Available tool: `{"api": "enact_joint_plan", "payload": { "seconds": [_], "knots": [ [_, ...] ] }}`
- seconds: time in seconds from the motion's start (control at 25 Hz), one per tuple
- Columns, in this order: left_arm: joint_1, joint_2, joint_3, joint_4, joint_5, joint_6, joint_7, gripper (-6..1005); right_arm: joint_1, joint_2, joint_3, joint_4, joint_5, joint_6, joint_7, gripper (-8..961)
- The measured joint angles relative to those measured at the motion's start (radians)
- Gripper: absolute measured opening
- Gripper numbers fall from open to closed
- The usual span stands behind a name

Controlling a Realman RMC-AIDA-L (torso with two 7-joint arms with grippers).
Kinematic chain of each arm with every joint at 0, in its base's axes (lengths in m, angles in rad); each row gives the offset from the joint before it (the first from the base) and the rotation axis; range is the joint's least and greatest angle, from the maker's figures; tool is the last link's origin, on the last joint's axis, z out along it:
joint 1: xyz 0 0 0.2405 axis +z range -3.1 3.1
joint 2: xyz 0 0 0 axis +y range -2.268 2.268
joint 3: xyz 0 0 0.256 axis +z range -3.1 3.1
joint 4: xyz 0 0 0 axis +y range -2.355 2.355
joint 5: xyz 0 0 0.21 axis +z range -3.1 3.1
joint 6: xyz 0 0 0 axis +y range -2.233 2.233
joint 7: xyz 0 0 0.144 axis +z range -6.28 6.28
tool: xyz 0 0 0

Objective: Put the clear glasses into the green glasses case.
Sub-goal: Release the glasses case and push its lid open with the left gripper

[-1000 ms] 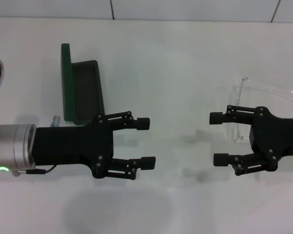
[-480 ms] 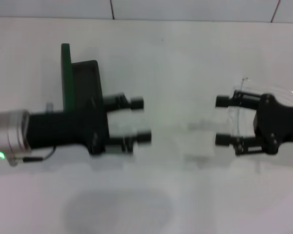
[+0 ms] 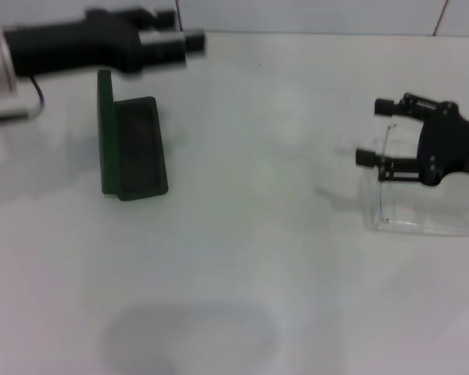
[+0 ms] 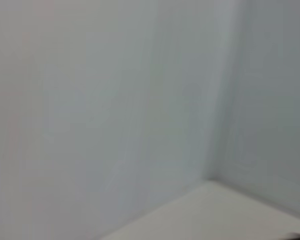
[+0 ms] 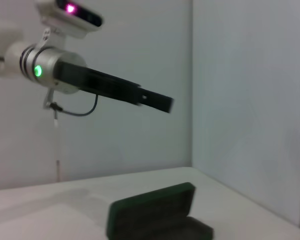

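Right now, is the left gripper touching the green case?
Apart. In the right wrist view the left gripper hangs in the air well above the open green glasses case, with bare wall between them.

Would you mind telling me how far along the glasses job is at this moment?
Done: the green glasses case lies open. In hand: nothing yet; the open right gripper hangs over the clear glasses on the table. The left gripper is raised behind the case. Left: grasp, carry, insert.

Left gripper (image 3: 189, 31) raised far back (blurred); right gripper (image 3: 374, 130) low, fingers spread apart.
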Motion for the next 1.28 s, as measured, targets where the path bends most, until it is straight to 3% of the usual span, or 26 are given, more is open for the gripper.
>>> {"api": "enact_joint_plan", "payload": {
  "seconds": [0.08, 0.24, 0.44, 0.68, 0.96, 1.28],
  "knots": [
    [-0.011, -0.006, -0.007, 0.056, 0.087, -0.093, -0.125, 703, -0.005, 0.001, 0.038, -0.012, -0.023, -0.003, 0.0, 874],
    [-0.066, 0.021, -0.012, 0.069, 0.245, -0.181, -0.335, 700, -0.03, 0.008, 0.144, -0.034, -0.103, -0.027, 0.0, 874],
    [-0.101, -0.006, 0.007, 0.117, 0.537, -0.246, -0.468, 690, -0.05, 0.017, 0.226, -0.069, -0.179, -0.03, 0.008, 874],
    [-0.146, -0.004, 0.127, 0.166, 0.863, -0.194, -0.708, 683, -0.051, 0.017, 0.232, -0.079, -0.198, -0.029, 0.013, 874],
    [-0.204, -0.006, 0.164, 0.179, 1.009, -0.055, -0.823, 676, -0.042, 0.018, 0.232, -0.09, -0.237, -0.028, 0.033, 874],
    [-0.241, -0.006, 0.197, 0.173, 1.07, 0.006, -0.88, 668, -0.047, 0.017, 0.233, -0.094, -0.256, -0.033, 0.035, 874]
  ]
}}
